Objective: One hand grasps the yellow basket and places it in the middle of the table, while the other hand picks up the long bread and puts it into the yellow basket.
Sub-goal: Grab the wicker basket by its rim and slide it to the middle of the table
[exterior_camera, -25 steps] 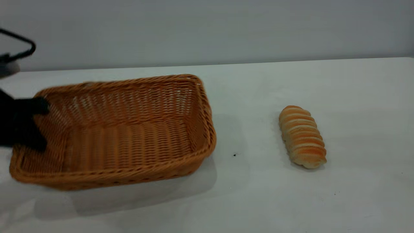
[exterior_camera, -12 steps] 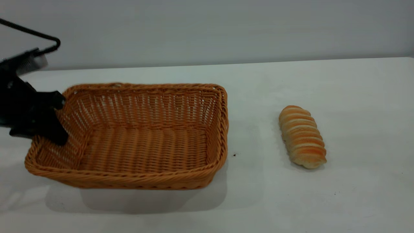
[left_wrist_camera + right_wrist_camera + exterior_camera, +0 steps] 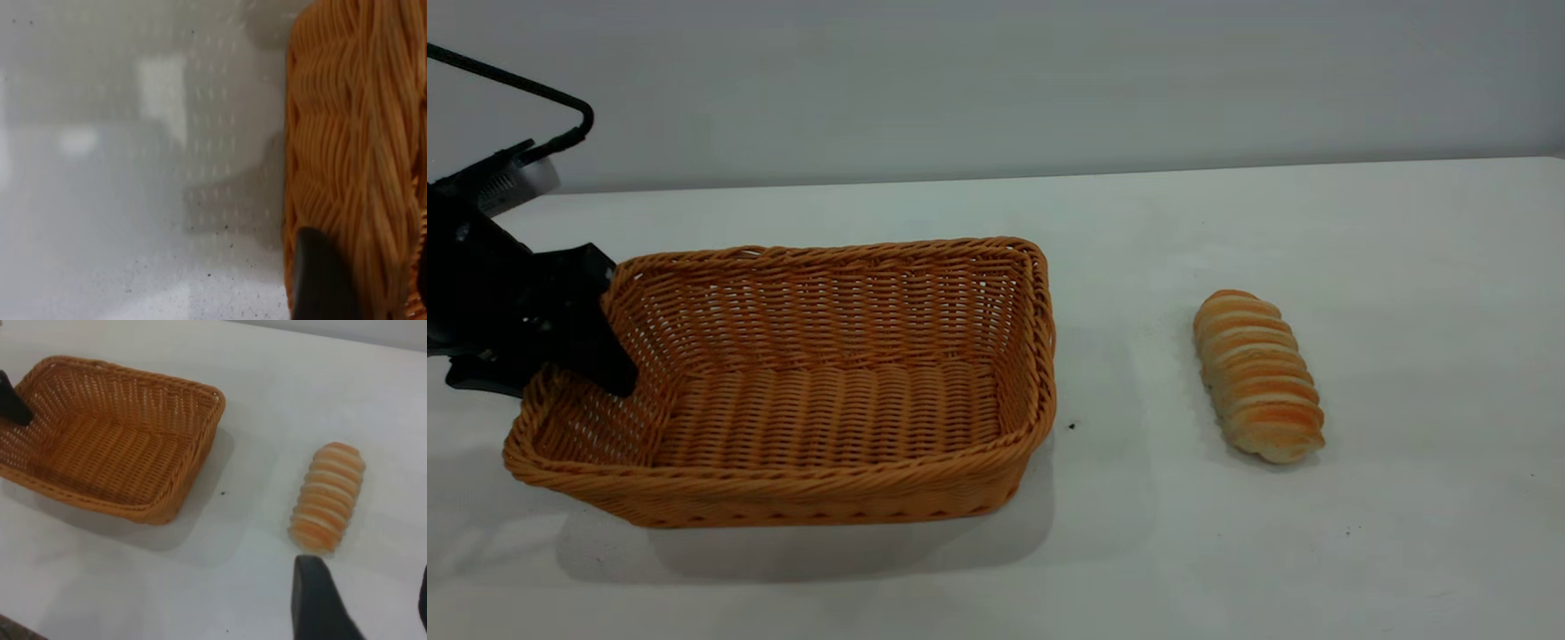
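The yellow basket [image 3: 809,493] rests on the white table [image 3: 1227,551], left of centre, its wicker rim level. My left gripper [image 3: 560,373] is shut on the basket's left end wall, one finger inside and one outside; in the left wrist view the braided rim [image 3: 353,167] fills the gap between the dark fingers [image 3: 320,280]. The long bread [image 3: 1258,373] lies alone to the basket's right, striped orange and cream. My right gripper [image 3: 370,607] hovers open well away from the bread [image 3: 328,495], with nothing between its fingers. It is out of the exterior view.
A small dark speck [image 3: 1072,426] marks the table between basket and bread. A thin black cable [image 3: 534,89] loops above the left arm. A grey wall runs behind the table's far edge. Bare tabletop stretches right of the bread.
The left gripper has dragged the basket rightwards and set it down level from a tilt. The bread has not moved.
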